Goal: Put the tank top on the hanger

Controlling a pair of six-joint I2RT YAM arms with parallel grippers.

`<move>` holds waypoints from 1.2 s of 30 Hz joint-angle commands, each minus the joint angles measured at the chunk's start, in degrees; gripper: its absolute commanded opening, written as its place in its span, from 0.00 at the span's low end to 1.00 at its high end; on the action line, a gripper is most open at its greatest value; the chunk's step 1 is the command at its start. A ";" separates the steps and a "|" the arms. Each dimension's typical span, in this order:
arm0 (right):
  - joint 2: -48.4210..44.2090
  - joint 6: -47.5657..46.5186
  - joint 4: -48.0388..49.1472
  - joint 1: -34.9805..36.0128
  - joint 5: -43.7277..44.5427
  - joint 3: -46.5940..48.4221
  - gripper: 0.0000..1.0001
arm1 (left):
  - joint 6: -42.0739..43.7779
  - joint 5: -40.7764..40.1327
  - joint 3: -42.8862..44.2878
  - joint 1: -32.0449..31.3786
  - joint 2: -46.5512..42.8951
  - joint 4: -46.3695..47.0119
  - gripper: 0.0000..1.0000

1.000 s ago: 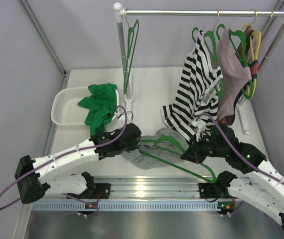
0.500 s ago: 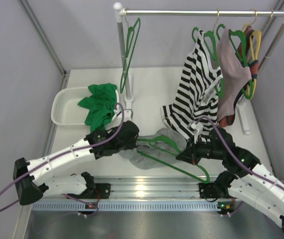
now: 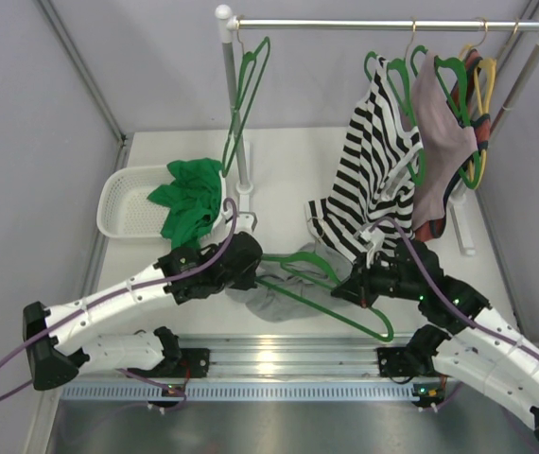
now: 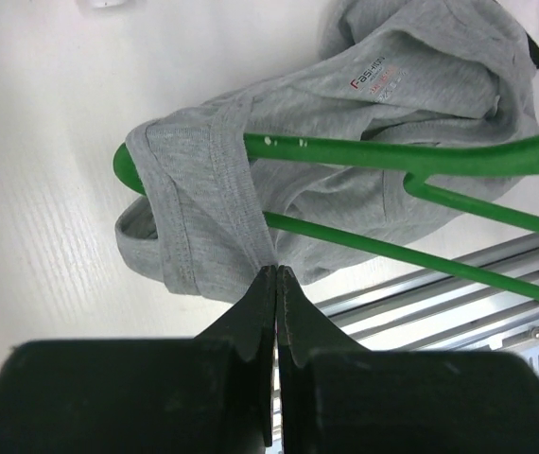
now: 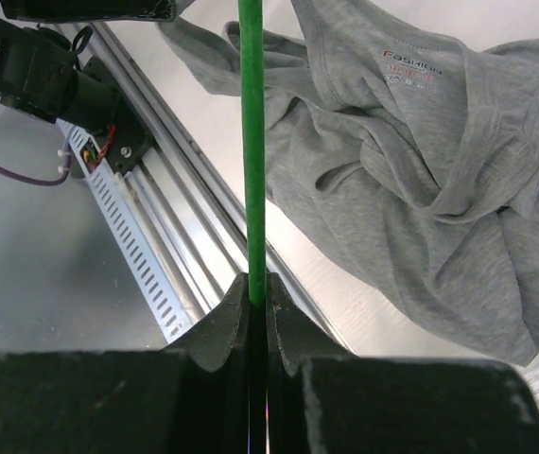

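The grey tank top point(image 3: 268, 298) lies crumpled on the table between my arms. The green hanger point(image 3: 331, 310) lies across it, and its left end is threaded through a strap loop point(image 4: 194, 189). My left gripper point(image 3: 253, 267) is shut on the tank top's strap edge point(image 4: 277, 270), just below the hanger's arm point(image 4: 392, 154). My right gripper point(image 3: 353, 287) is shut on the hanger's right arm, with the tank top point(image 5: 421, 170) spread to its right. The hanger's hook shows by the striped top's hem.
A white basket point(image 3: 123, 203) at the left holds a bright green garment point(image 3: 189, 199). The rail point(image 3: 383, 24) carries a lone green hanger point(image 3: 244, 95), a striped top point(image 3: 373, 170), a pinkish garment point(image 3: 440, 132) and yellow hangers point(image 3: 485, 80). An aluminium rail point(image 3: 269, 355) runs along the near edge.
My right gripper has carried the hanger to the left, further into the tank top. My left gripper has shifted slightly left with the strap. The lone hanger on the rail has swung.
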 commanded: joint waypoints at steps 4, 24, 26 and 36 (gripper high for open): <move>1.59 -0.01 8.07 1.33 -1.05 0.06 0.00 | 0.76 -1.44 1.90 -0.95 -1.46 -3.00 0.00; 6.16 1.40 19.85 12.67 8.17 -4.07 0.00 | 1.90 -3.57 4.80 -0.95 -1.02 -6.17 0.00; 7.47 1.22 21.87 12.67 8.44 -4.77 0.00 | 1.38 -3.48 4.18 -0.95 -1.46 -6.17 0.00; 9.24 1.57 24.07 12.67 7.65 -3.99 0.00 | -3.81 -10.51 -2.93 -1.12 -2.42 -4.86 0.33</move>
